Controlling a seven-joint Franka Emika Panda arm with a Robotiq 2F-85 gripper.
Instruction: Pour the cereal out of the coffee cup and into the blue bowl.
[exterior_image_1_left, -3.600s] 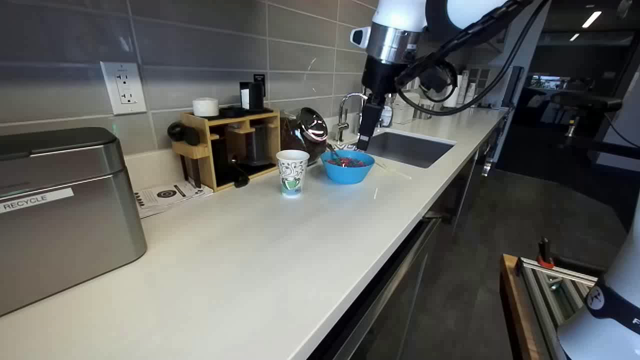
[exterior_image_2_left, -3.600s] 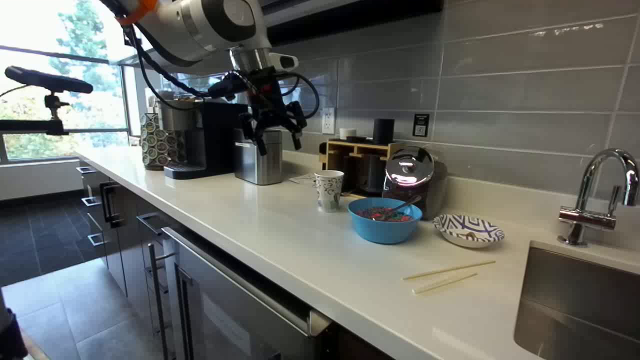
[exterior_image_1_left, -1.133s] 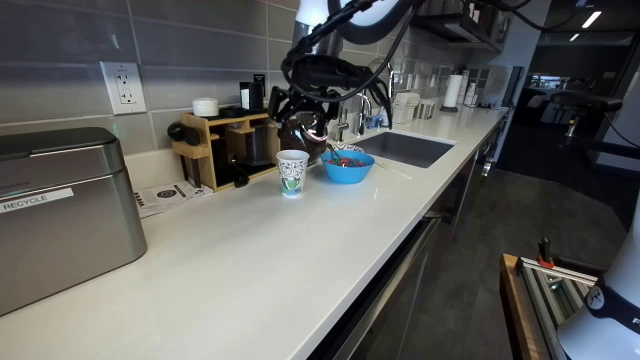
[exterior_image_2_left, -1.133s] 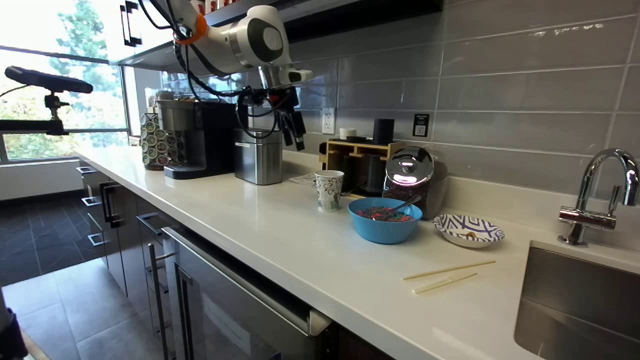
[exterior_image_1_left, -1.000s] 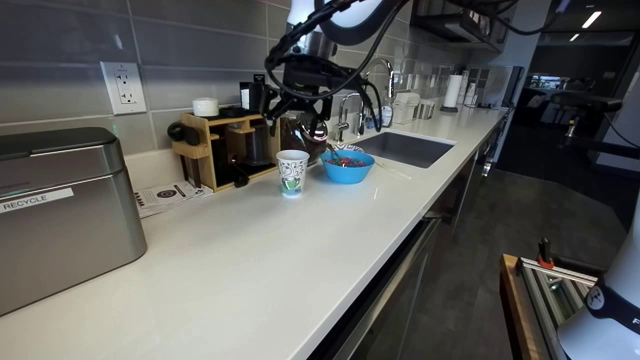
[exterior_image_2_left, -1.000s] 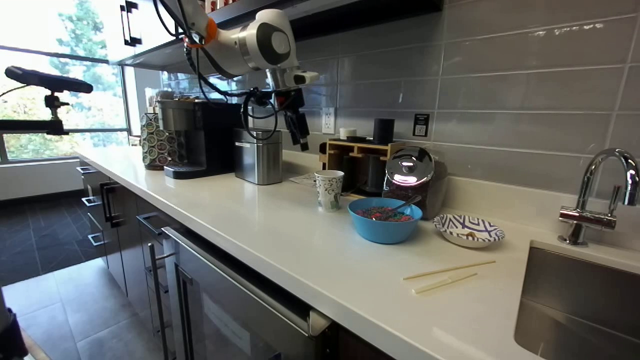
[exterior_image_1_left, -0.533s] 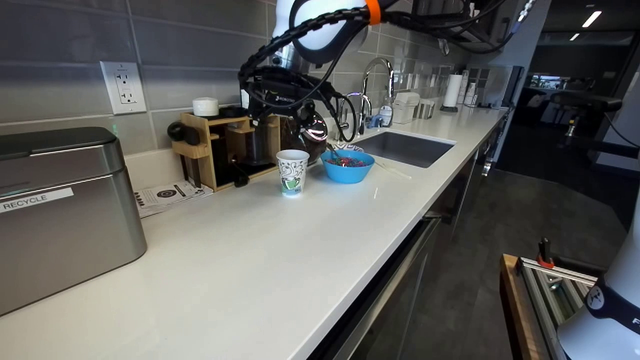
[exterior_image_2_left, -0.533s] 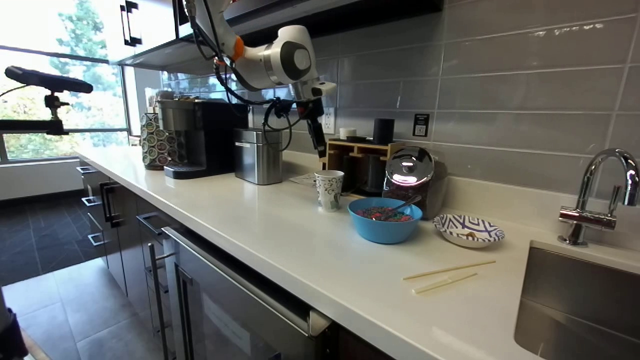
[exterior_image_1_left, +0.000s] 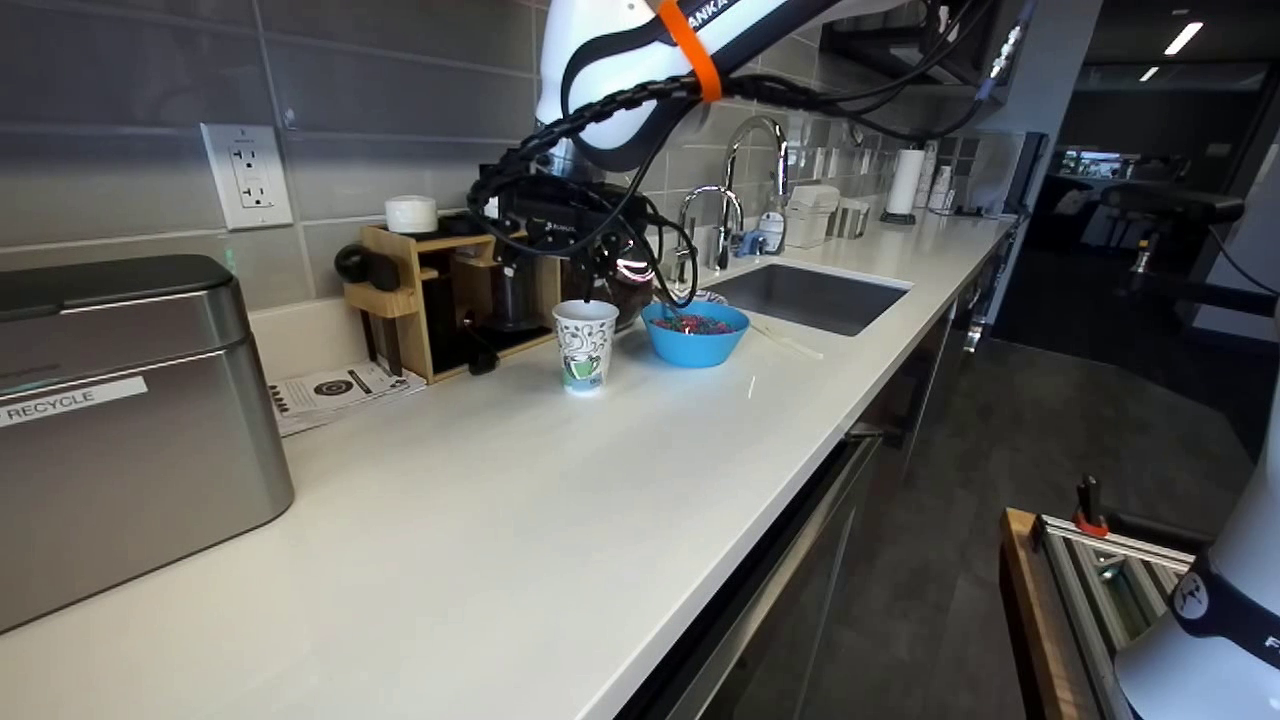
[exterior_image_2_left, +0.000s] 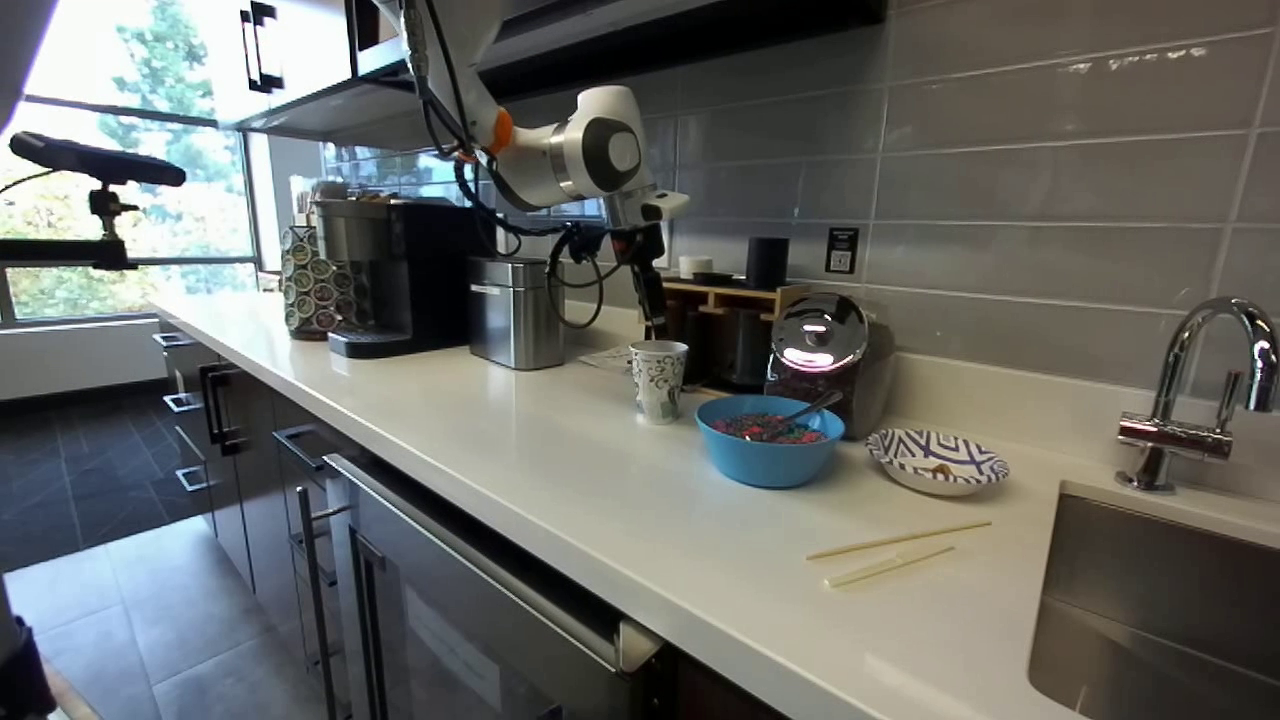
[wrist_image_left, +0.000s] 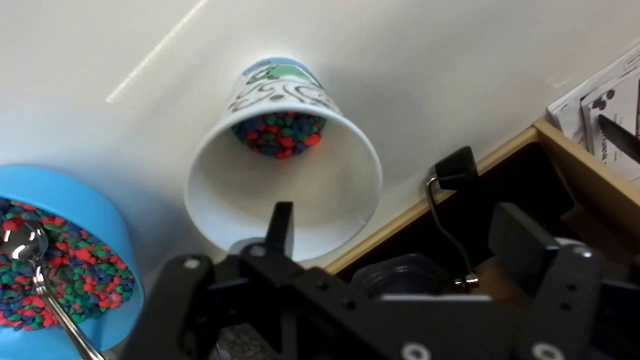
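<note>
Since the earlier frames the pincer (wrist_image_left: 392, 222) has come lower, in an exterior view shifting a little rightward, down close to the paper coffee cup (exterior_image_2_left: 657, 385); the cup and the blue bowl (exterior_image_2_left: 770, 460) stand where they stood. The pincer is released, its fingers (wrist_image_left: 281, 222) spread wide in the wrist view, one overlapping the cup's rim; whether it touches, I cannot tell. The cup stands upright, near the middle of both exterior views, with red, green and blue cereal (wrist_image_left: 282, 135) at its bottom. Just beside it the bowl, lower left in the wrist view, holds more cereal and a metal spoon (wrist_image_left: 24, 242). In an exterior view the white countertop (exterior_image_1_left: 450, 520) spreads wide toward the lower left, and its front edge, running from bottom center to upper right, lies well apart from the cup. Behind the cup, upper left, a wooden organizer (exterior_image_1_left: 548, 290) leaves a narrower strip.
</note>
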